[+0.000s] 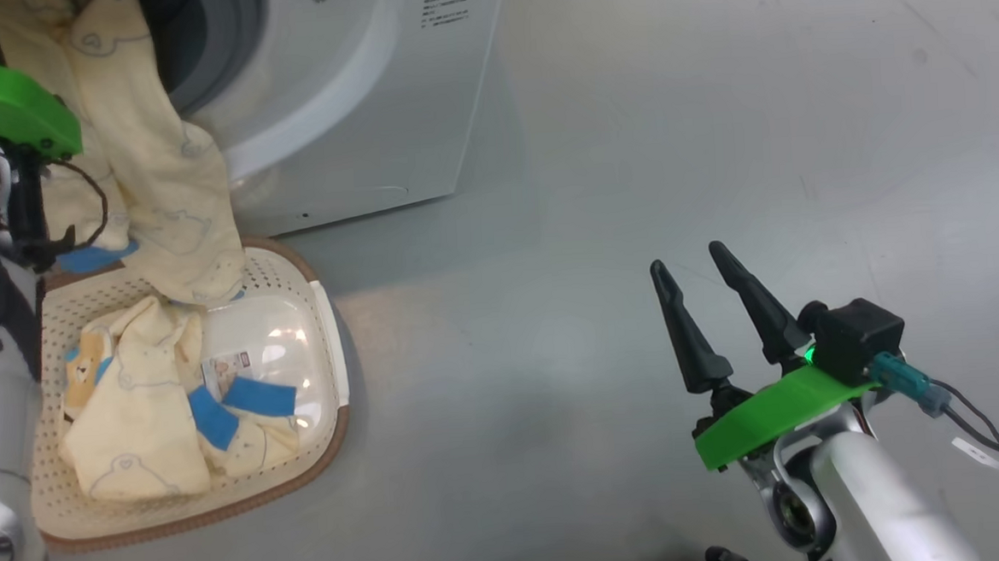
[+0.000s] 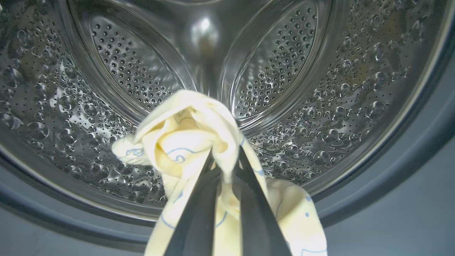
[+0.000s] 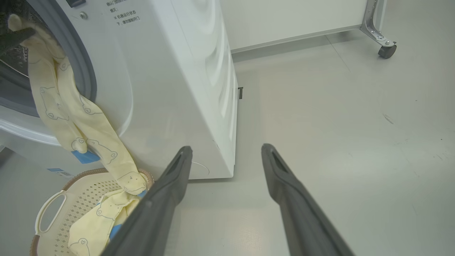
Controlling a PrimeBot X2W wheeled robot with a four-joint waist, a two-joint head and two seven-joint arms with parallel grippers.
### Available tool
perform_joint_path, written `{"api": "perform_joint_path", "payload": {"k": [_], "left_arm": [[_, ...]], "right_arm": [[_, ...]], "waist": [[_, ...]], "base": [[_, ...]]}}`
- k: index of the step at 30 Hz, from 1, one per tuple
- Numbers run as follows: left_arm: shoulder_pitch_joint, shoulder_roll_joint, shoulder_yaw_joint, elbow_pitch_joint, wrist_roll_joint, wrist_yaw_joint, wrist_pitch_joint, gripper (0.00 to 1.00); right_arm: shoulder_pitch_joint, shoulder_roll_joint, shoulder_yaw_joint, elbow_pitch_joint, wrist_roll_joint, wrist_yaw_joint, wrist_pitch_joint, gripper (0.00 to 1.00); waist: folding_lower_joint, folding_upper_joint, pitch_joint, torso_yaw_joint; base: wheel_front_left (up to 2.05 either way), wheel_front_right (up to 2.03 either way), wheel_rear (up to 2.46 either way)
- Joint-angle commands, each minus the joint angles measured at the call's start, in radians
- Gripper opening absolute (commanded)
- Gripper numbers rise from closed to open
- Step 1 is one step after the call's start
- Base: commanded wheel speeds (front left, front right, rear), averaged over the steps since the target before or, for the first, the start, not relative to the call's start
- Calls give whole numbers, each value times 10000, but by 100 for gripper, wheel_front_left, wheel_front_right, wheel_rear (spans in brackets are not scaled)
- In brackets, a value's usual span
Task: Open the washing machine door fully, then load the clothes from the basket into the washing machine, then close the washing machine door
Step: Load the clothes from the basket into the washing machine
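The left gripper [image 2: 225, 153] pinches yellow clothes [image 2: 185, 131] at the washing machine [image 2: 320, 89] mouth. The right gripper [image 1: 686, 255] has its jaws wide open.

Smooth pale grey floor [image 1: 714, 132], slightly glossy, spans whole room. Soft brighter patch of reflected light [image 1: 433, 318] on it. Faint dark scuff marks [image 3: 388, 119] and specks scattered over open area. Small dark spot [image 1: 919, 56] farther off. Plain white wall panel [image 3: 284, 17] at back, meeting floor along thin grey baseboard strip [image 3: 284, 40]. Silver metal frame leg [image 3: 370, 14] near wall, ending in black caster wheel [image 3: 386, 51] resting on floor. Lighting even, diffuse.
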Motion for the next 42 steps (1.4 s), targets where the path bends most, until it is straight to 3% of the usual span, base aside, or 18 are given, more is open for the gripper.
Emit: {"api": "perform_joint_path", "payload": {"k": [1,14,28,42], "left_arm": [[-524,556,157,-160,87,17,-140,0],[-2009,956,20,1078,368,97,-251,0],[-3172,1173,230,642,484,370,-257,0],[-3407,1335,147,533,837,504,-258,0]], "right_arm": [[-92,-72,230,-249,27,46,-65,100],[163,-72,390,-216,65,46,-65,100],[-74,-72,434,-505,73,46,-65,100],[-144,-72,545,-506,96,46,-65,100]], "waist": [[-2,0,125,-113],[-2,0,554,-445],[-2,0,1439,-620],[-2,0,1613,-669]], "base": [[0,0,0],[0,0,0],[0,0,0],[0,0,0]]}}
